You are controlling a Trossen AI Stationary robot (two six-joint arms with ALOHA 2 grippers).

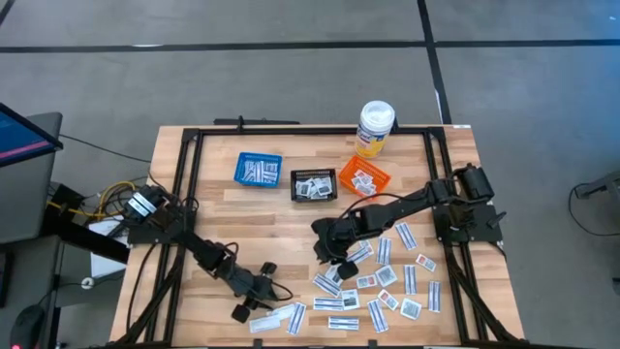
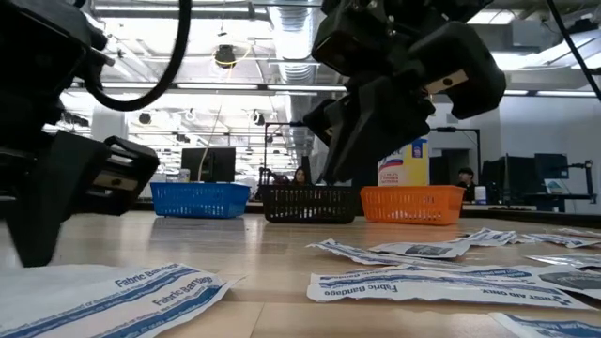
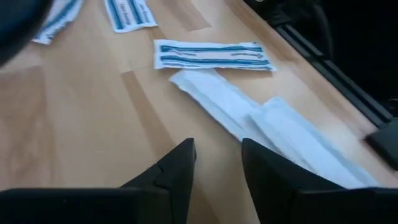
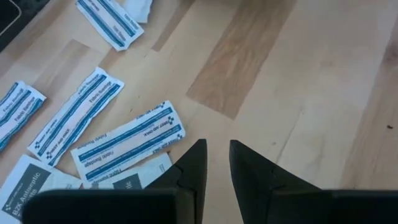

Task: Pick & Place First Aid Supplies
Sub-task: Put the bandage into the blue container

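Observation:
The first aid supplies are flat white packets (image 1: 383, 281) lying flat and scattered over the table's near right part. Some are narrow strips with blue print (image 4: 127, 143), others small squares. My left gripper (image 3: 217, 168) hovers open, low over bare wood near the table's front edge. Two plain white strips (image 3: 273, 127) lie just ahead of its fingertips, a printed strip (image 3: 211, 55) beyond them. My right gripper (image 4: 217, 163) hangs above the left edge of the scatter (image 1: 329, 254). Its fingers stand a narrow gap apart with nothing between them, and a printed strip lies beside them.
A blue basket (image 1: 258, 169), a black basket (image 1: 314, 184) and an orange basket (image 1: 362, 178) stand in a row at the table's far side, each holding packets. A white bottle with a yellow label (image 1: 375, 128) stands behind the orange one. A black frame (image 1: 184, 184) borders the table.

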